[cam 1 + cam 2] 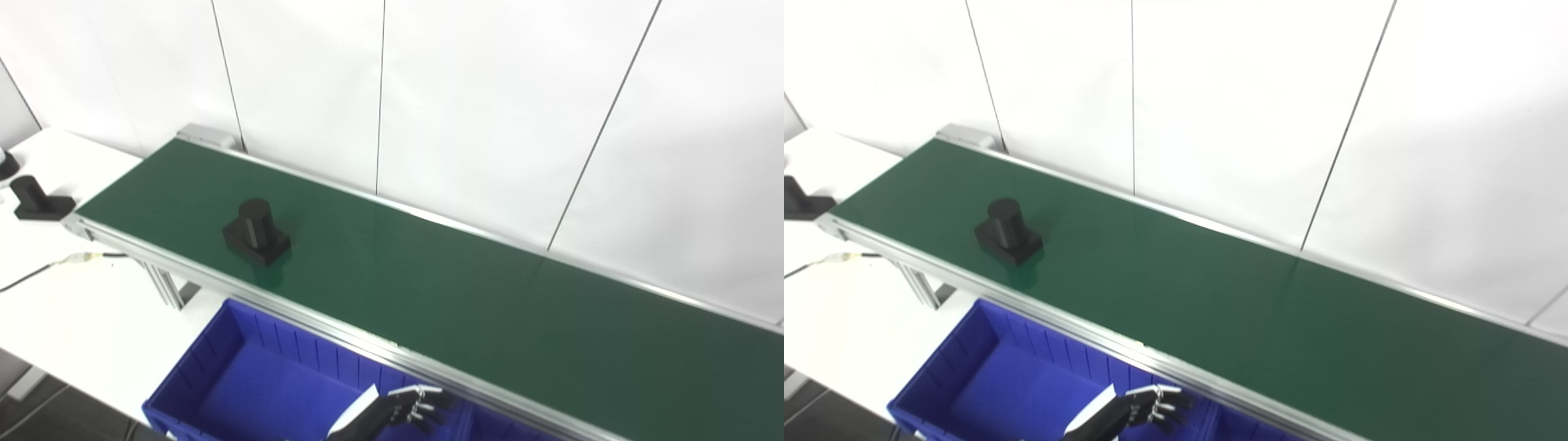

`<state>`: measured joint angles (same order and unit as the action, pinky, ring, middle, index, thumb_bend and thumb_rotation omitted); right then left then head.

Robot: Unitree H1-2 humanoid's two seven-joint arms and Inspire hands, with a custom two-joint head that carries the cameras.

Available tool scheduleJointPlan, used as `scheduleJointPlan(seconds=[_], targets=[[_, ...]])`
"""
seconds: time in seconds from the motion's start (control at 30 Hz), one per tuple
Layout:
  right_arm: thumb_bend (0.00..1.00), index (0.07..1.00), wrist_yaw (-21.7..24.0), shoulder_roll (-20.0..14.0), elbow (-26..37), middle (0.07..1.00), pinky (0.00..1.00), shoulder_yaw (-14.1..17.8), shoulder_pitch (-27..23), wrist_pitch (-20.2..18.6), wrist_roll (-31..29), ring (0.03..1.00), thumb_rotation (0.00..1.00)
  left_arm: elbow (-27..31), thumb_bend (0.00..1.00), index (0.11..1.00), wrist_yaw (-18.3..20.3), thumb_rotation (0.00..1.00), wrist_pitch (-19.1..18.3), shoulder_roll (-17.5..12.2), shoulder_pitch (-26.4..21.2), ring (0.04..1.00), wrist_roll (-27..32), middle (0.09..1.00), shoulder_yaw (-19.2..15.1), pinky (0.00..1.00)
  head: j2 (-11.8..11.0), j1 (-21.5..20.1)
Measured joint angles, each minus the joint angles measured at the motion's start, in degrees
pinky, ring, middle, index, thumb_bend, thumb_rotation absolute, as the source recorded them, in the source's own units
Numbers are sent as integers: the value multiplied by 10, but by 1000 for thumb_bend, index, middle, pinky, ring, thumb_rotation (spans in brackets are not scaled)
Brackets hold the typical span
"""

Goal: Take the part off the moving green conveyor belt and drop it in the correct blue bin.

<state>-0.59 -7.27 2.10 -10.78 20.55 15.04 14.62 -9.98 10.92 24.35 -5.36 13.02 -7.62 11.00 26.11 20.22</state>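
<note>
Part (256, 233) sits upright on the green belt (465, 294), toward its left end, near the front rail: black square base with a cylinder on top. My left hand (416, 407) hangs low over the blue bin (184, 383), just in front of the belt's near rail, fingers spread and holding nothing, well apart from the part. Right hand is out of view. Another black part (38, 199) rests on the white table (73, 318) past the belt's left end.
</note>
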Motion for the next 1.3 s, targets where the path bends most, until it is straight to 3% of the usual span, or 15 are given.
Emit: scheduleJointPlan(seconds=[0.27,0.47,0.73,0.9,1.07,1.13,1.3], targets=[[525,876,-3,0,-27,819,705,2,-7,21,5,776,30,-26,937,777,-14,217,2,-6,-10,733,-4,787,15,649,-46,8],[521,880,-3,1,-56,821,723,6,-16,38,-3,793,0,-37,941,770,-25,171,2,-6,-14,733,-7,786,23,640,-55,4],[515,879,-2,0,-56,814,722,11,-16,55,-15,780,0,-49,947,767,-43,178,2,-10,-22,719,-7,780,38,636,-49,0],[514,868,-2,-1,-56,803,699,13,-16,62,-16,767,0,-49,950,766,-52,175,2,-11,-23,714,-7,781,41,621,-23,-17],[541,851,-3,0,-56,793,678,14,-18,62,-12,749,3,-44,946,760,-54,205,2,-13,-22,708,-1,783,43,603,-18,-24],[546,843,-3,0,-56,786,662,14,-18,62,-12,741,82,-31,951,756,-61,212,2,-20,-20,718,-2,790,47,592,-17,-25],[570,836,-3,0,-55,785,659,16,-18,72,-16,745,140,-3,955,775,-83,233,3,-33,-10,737,-10,817,52,590,-16,-22]])
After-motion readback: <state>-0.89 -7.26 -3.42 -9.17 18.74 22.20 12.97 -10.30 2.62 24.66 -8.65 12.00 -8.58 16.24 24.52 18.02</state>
